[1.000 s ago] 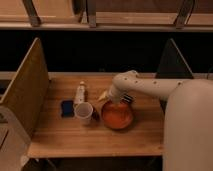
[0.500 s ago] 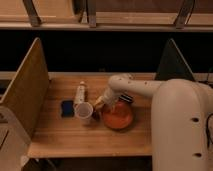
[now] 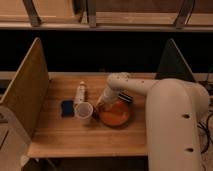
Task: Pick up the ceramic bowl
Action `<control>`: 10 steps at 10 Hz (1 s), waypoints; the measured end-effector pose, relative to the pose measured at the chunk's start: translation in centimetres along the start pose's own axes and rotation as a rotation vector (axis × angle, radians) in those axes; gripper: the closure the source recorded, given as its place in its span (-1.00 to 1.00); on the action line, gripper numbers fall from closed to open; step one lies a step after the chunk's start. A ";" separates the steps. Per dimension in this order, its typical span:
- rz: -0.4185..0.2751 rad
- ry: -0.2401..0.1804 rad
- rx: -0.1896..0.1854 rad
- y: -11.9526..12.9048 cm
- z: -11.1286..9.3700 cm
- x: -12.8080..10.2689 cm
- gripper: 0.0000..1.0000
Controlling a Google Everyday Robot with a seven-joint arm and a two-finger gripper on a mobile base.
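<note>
Glossy orange ceramic bowl [image 3: 115, 113], round, shallow; gripper [image 3: 101, 104] at its left rim.

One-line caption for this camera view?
Tool reaching down at the left rim of the ceramic bowl beside a white cup on the wooden table.

Glossy orange ceramic bowl [image 3: 116, 114] sits upright under the claw [image 3: 101, 105].

Arm [image 3: 150, 90]: smooth off-white shell, rounded tube segments, bulbous joint at roughly 10 o'clock from the big housing. Largest housing [image 3: 175, 130] fills the 4 o'clock corner; two small dark dots, possibly screws, on its right flank. Gripper [image 3: 101, 105] at the bowl's 9 o'clock rim, darker than the shell, detail unclear.
</note>
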 end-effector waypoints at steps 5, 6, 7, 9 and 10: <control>-0.019 -0.092 -0.015 0.8 -3.3 -2.3 1.00; -0.029 -0.120 -0.032 1.5 -4.5 -2.6 1.00; -0.041 -0.144 -0.047 2.2 -5.5 -2.7 1.00; -0.084 -0.194 -0.080 4.3 -7.8 -2.5 1.00; -0.113 -0.221 -0.091 5.3 -9.0 -2.4 1.00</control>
